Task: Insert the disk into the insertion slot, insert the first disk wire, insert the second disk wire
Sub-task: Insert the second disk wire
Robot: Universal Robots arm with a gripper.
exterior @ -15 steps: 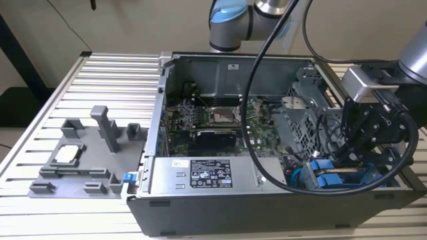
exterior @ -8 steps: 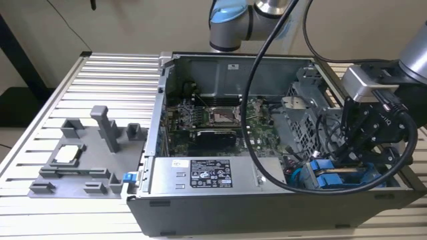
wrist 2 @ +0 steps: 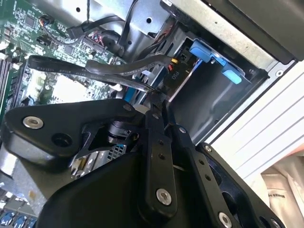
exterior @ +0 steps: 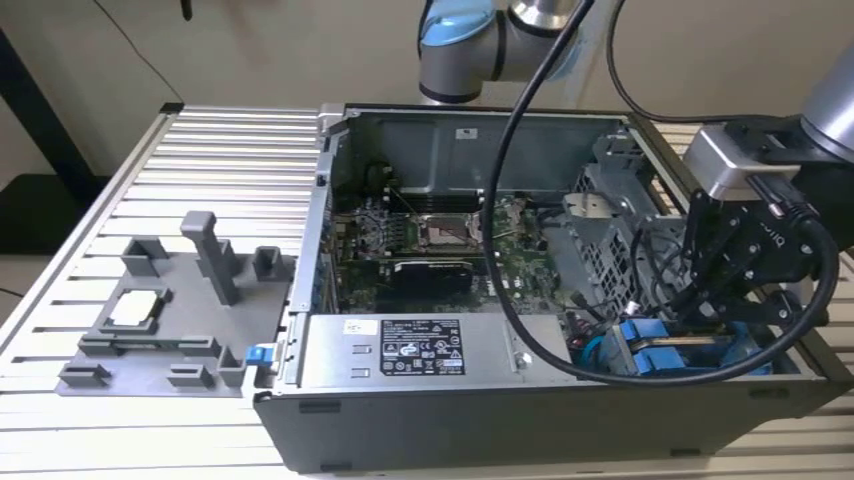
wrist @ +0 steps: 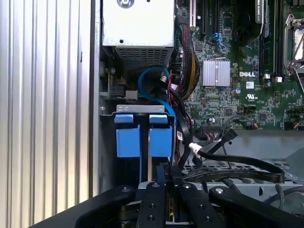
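Nearest in both wrist views, the pincer (wrist 2: 154, 102) is seen with its black fingers (wrist: 154, 190) drawn together; they appear closed on a small dark connector at the end of a flat black cable (wrist 2: 123, 69), though the contact itself is partly hidden. Just beyond the fingertips, in the first wrist view, lie two bright blue carrier tabs (wrist: 142, 135), side by side with a gap between them, which mark the disk (wrist: 140, 110) already seated in the insertion slot (wrist 2: 209, 95). The disk lies directly ahead of the pincer, along its line of reach, with its long axis judged to run away into the bay. One arm and one pincer are counted, one flat black cable, and one light blue cable (wrist: 152, 90) looping behind the carriers beside a bundle of coloured wires.

Farther off, the green motherboard (wrist: 237, 71) and the grey power-supply box (exterior: 400, 350) are seen inside the open computer case (exterior: 534, 420). In the exterior view, the pincer (exterior: 714, 300) hangs over the drive cage at that view's right, and a grey fixture (exterior: 160, 320) rests on the ribbed worktop (exterior: 200, 160) at its left.
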